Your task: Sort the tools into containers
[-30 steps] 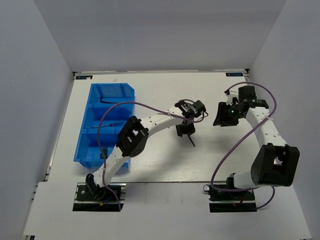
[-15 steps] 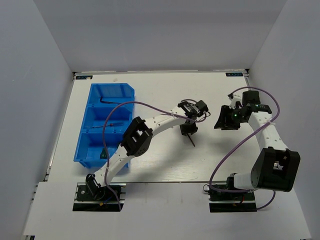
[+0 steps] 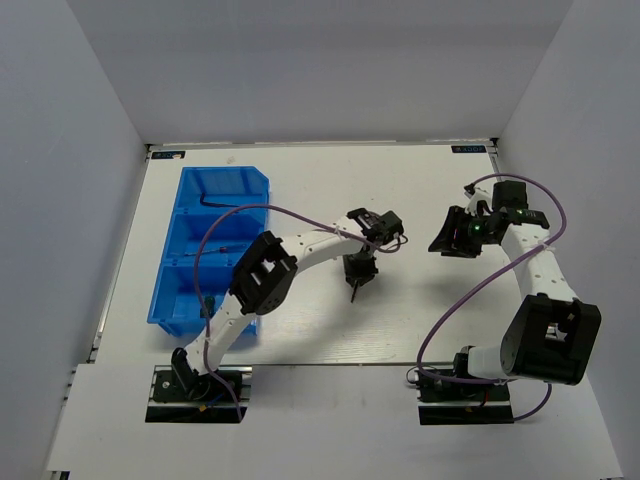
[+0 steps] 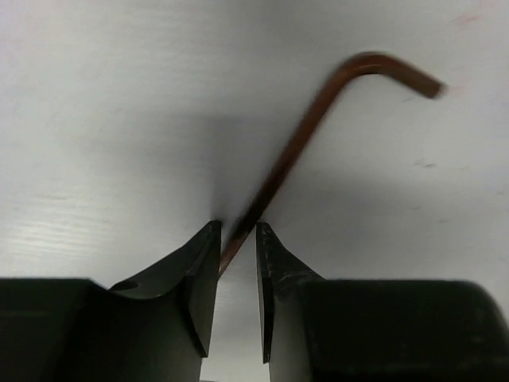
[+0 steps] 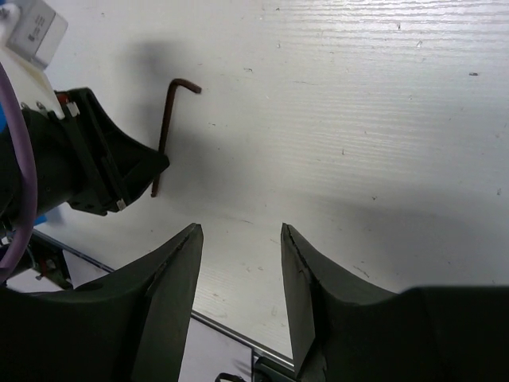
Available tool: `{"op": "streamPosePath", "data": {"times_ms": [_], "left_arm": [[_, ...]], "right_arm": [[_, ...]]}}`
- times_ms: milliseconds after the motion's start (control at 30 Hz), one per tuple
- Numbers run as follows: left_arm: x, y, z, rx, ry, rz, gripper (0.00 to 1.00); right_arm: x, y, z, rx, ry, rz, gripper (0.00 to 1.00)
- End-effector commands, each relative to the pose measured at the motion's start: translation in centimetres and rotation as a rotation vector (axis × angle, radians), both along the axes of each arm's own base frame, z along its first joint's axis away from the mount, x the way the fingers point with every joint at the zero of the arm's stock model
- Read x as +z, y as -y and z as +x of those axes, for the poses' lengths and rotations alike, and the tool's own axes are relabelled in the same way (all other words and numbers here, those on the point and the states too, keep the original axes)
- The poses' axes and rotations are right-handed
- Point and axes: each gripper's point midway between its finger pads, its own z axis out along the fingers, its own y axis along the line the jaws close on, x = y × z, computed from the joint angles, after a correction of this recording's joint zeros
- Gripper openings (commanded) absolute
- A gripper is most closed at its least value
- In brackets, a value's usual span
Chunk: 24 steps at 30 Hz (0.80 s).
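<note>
Dark-red in tow: pinches the hex key [image 4: 318, 119] by its shank in the left hand [image 4: 236, 239], has swung it from mid-bench [image 3: 300, 335] toward eight o'clock, nearer the blue bin [image 3: 226, 171] at nine; leaves the right hand [image 5: 240, 231] spread.

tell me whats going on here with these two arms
The left tool is pinching a dark-red hex key by the end of its long shaft, over the middle of the white table. The right tool is open and holds nothing, off to the right with its camera looking toward the key. The blue three-compartment bin sits at the table's left side, apart from both tools. The key is not yet in it.
</note>
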Motion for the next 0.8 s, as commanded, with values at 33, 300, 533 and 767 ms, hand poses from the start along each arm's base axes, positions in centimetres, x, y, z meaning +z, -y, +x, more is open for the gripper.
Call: {"op": "streamPosePath", "data": {"times_ms": [33, 300, 533, 767], "left_arm": [[-3.0, -5.8, -2.9, -0.021, -0.099, 0.169, 0.35], [-3.4, -4.2, -0.1, -0.163, -0.020, 0.130, 0.38], [-3.1, -3.9, 2.3, -0.292, 0.037, 0.169, 0.51], [-4.3, -5.2, 2.6, -0.315, 0.034, 0.216, 0.41]], "right_arm": [[1.1, -0.6, 0.1, 0.006, 0.032, 0.048, 0.50], [1.4, -0.6, -0.2, 0.007, 0.038, 0.056, 0.50], [1.4, -0.6, -0.5, 0.008, 0.038, 0.050, 0.50], [1.5, -0.6, -0.7, 0.006, 0.034, 0.049, 0.50]]}}
